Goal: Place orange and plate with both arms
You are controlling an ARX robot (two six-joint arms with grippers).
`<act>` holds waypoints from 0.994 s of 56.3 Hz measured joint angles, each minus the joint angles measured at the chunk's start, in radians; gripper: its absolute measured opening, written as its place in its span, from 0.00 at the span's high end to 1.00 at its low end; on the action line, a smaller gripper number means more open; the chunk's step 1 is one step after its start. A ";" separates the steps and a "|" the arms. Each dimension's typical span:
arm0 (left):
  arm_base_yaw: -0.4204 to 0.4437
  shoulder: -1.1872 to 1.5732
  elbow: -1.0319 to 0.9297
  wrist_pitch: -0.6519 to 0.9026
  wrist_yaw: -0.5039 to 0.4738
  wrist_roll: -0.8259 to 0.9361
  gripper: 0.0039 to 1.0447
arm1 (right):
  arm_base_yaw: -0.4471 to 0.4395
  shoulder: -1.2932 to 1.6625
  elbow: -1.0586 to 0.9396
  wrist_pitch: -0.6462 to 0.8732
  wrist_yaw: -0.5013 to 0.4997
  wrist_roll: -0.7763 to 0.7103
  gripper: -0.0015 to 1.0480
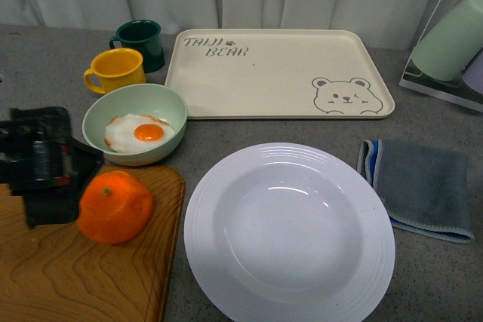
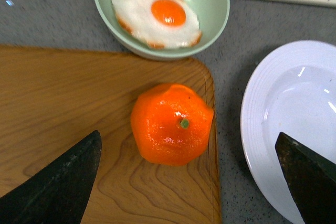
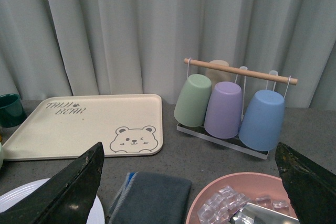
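Observation:
The orange [image 1: 115, 207] sits on a wooden board [image 1: 75, 277] at the front left, near the board's right edge. The white plate [image 1: 226, 179] lies on the table just right of the board. My left gripper [image 1: 64, 186] is open just left of the orange. In the left wrist view the gripper [image 2: 187, 133] hovers over the orange [image 2: 171, 123], with one finger [image 2: 63, 182] over the board and the other over the plate [image 2: 257, 114]. My right gripper [image 3: 190, 150] is open and empty, raised, and out of the front view. Part of the plate [image 3: 13, 203] shows in the right wrist view.
A pale green bowl [image 1: 170, 103] with a fried egg stands behind the board. Behind it are a yellow mug [image 1: 117, 69] and a dark green mug [image 1: 139, 39]. Also here: bear tray [image 1: 272, 73], grey cloth [image 1: 423, 186], cup rack [image 1: 453, 43], pink bowl of ice [image 3: 210, 187].

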 joint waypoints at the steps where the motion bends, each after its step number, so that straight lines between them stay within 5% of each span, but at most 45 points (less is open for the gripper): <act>1: -0.002 0.028 0.009 0.001 0.003 -0.008 0.06 | 0.000 0.000 0.000 0.000 0.000 0.000 0.09; 42: 0.017 0.398 0.156 0.035 0.054 -0.058 0.06 | 0.000 0.000 0.000 0.000 0.000 0.000 0.09; 56: 0.019 0.412 0.169 0.021 0.050 -0.062 0.44 | 0.000 0.000 0.000 0.000 0.000 0.000 0.09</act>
